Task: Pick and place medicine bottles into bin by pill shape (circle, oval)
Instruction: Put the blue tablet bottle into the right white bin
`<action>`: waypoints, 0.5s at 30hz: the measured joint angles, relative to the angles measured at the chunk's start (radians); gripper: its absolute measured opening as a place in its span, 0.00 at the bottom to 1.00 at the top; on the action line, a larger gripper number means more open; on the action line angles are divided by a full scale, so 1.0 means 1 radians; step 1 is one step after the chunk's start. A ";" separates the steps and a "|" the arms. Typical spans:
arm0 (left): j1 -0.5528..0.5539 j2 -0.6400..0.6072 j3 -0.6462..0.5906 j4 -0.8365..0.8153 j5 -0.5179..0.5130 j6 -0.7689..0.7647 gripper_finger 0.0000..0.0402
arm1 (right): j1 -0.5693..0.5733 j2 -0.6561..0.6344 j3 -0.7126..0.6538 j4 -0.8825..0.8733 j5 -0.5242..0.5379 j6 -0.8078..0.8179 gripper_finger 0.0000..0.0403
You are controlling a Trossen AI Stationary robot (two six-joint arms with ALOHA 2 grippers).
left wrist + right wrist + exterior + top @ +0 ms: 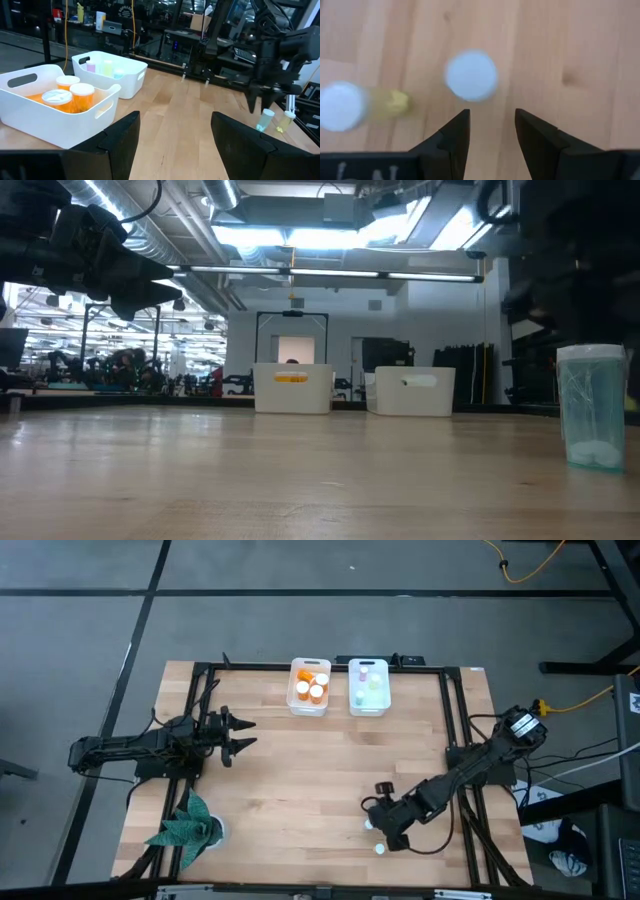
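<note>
Dark right hand (377,830) points down, fingers parted, empty, above a white-capped bottle (470,75).

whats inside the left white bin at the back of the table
The left white bin holds orange medicine bottles with white caps; three caps show from above. Anything beneath them, and their pills, cannot be seen.

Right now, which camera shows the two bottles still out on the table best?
Left wrist view: both small bottles stand clear beside the right gripper. Right wrist shows them blurred, low shows one, high shows specks.
</note>
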 joint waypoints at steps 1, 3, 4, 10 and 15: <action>0.000 0.000 0.000 0.000 0.000 0.000 0.59 | 0.001 0.000 0.000 0.024 0.000 -0.038 0.39; 0.000 0.000 0.000 0.000 0.000 0.000 0.59 | 0.001 0.000 0.000 0.067 -0.013 -0.082 0.39; 0.000 0.000 0.000 0.000 0.000 0.000 0.59 | 0.001 0.000 0.000 0.080 -0.030 -0.097 0.39; 0.000 0.000 0.000 0.000 0.000 0.000 0.59 | -0.001 0.000 0.000 0.114 -0.005 -0.101 0.39; 0.000 0.000 0.000 0.000 0.000 0.000 0.59 | -0.015 0.000 0.000 0.122 -0.001 -0.101 0.39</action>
